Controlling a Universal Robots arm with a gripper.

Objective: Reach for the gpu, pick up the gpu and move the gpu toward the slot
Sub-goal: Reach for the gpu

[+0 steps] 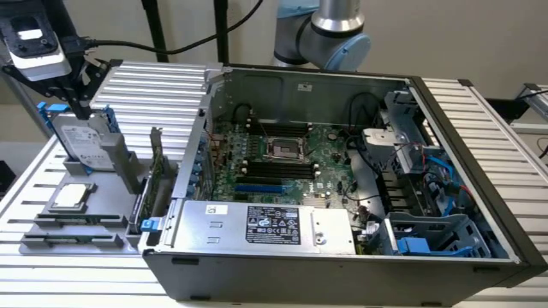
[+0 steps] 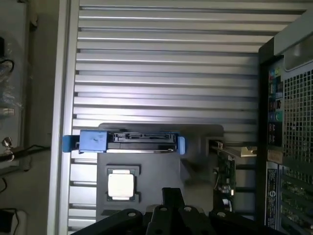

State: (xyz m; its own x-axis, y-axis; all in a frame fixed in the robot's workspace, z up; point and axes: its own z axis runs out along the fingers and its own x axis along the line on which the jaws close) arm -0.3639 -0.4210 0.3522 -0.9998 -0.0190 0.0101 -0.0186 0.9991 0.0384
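Exterior view: the gripper (image 1: 82, 109) hangs empty, fingers pressed together, over the hard drive (image 1: 81, 138), apart from the gpu (image 1: 156, 168). The gpu stands on edge in the grey rack (image 1: 86, 249) beside the computer case (image 1: 342, 276). By my judgement the reach is nearly done; pick-up and the move to the slot remain.

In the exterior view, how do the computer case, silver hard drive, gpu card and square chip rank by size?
1. computer case
2. silver hard drive and gpu card, left unranked since the card shows edge-on
3. square chip, smallest
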